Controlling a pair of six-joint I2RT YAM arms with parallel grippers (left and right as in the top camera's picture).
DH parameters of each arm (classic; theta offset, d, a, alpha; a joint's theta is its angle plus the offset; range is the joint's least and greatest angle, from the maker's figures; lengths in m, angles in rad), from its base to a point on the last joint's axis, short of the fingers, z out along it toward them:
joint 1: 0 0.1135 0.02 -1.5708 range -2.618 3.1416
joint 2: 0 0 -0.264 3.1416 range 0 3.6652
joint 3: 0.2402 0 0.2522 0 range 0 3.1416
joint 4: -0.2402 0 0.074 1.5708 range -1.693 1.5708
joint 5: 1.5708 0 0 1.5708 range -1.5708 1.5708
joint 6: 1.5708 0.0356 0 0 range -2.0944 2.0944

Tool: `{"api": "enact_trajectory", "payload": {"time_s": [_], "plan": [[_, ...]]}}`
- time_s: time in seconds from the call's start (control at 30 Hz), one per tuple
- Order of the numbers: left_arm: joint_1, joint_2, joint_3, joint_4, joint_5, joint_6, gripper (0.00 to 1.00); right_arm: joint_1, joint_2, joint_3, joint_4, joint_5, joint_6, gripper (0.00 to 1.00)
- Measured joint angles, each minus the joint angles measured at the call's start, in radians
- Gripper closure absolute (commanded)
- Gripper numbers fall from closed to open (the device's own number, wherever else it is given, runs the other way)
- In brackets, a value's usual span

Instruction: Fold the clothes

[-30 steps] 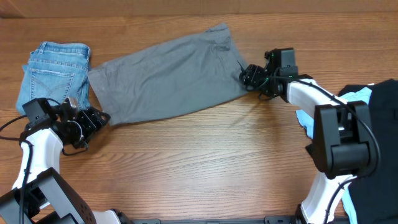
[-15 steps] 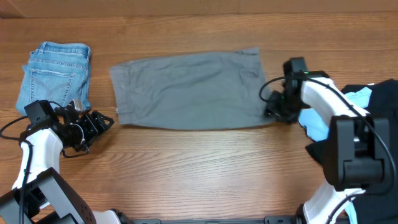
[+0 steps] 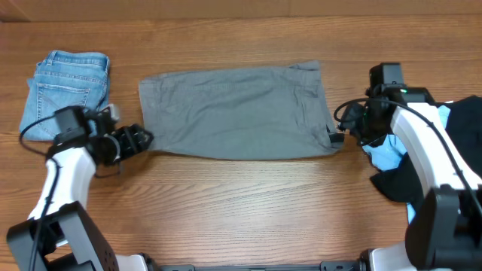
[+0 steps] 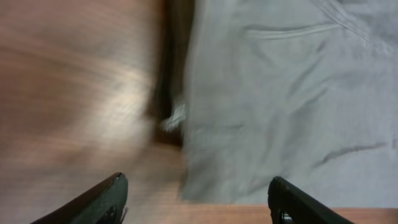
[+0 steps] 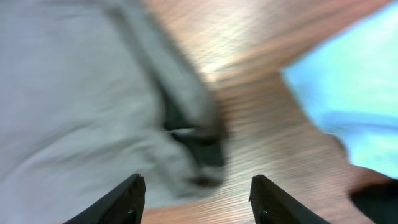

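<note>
The grey shorts (image 3: 233, 113) lie flat and straight across the middle of the table, and also show in both wrist views (image 4: 292, 93) (image 5: 68, 93). My left gripper (image 3: 144, 140) (image 4: 199, 208) is open just off their left near corner, over bare wood. My right gripper (image 3: 337, 135) (image 5: 199, 202) is open at their right near corner, where a dark fold of cloth lies just ahead of the jaws. Neither gripper has anything between its fingers. Both wrist views are blurred.
Folded light-blue denim (image 3: 66, 86) lies at the far left. A sky-blue garment (image 3: 385, 154) (image 5: 348, 93) and a black garment (image 3: 461, 150) are piled at the right edge, under my right arm. The wooden table (image 3: 241, 203) runs along the front.
The shorts have swung from slanted to straight and shifted right. My right gripper moved right and toward the front with them. My left gripper moved right to their left corner.
</note>
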Motion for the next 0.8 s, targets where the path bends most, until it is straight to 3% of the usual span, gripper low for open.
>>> {"api": "enact_trajectory", "payload": {"time_s": [0.13,0.27,0.47,0.6,0.8], "plan": [[-0.092,0.0,0.0,0.068,-0.089,0.002,0.17,0.006,-0.044,0.003,0.023,-0.15,-0.1,0.42],[-0.147,0.006,0.0,0.081,-0.192,0.003,0.21,0.024,-0.045,0.003,0.024,-0.254,-0.168,0.42],[-0.158,0.11,0.001,0.125,-0.263,0.02,0.56,0.06,-0.045,0.003,0.063,-0.31,-0.206,0.42],[-0.158,0.19,0.011,0.184,-0.254,0.026,0.95,0.093,-0.045,0.003,0.092,-0.315,-0.213,0.42],[-0.155,0.202,0.047,0.094,-0.23,0.023,0.96,0.138,-0.045,0.003,0.103,-0.274,-0.212,0.43]]}}
